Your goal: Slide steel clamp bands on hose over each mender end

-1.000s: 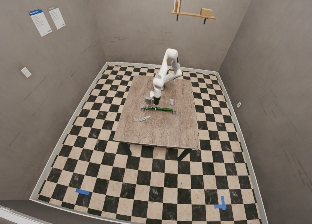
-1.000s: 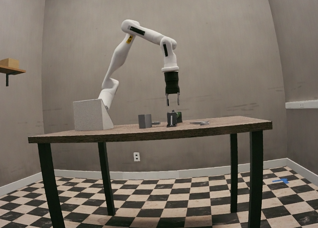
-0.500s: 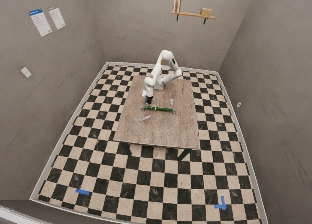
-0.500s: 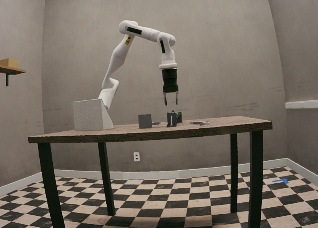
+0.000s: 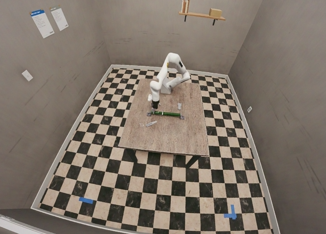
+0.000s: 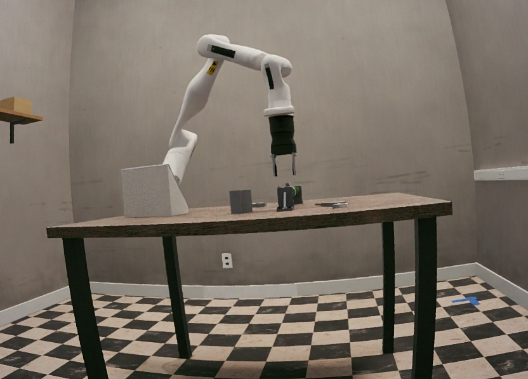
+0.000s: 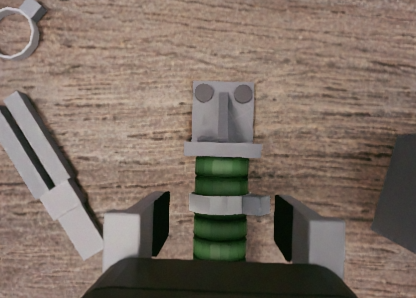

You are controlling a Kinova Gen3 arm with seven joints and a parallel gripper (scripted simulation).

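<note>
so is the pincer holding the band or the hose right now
Nothing is held. The pincer is open above the hose, a finger on either side of the band, touching neither.

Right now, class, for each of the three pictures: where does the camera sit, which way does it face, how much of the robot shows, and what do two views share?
Top: high up between the side walls, looking steeply down at the table; the whole white arm shows.
Exterior: low at the table's side, facing level; whole arm, open fingers above the hose.
Wrist: on the arm's wrist, looking straight down; only both fingers flanking the green hose and one clamp band.
Shared: top and wrist both show the hose and its grey end bracket.
</note>
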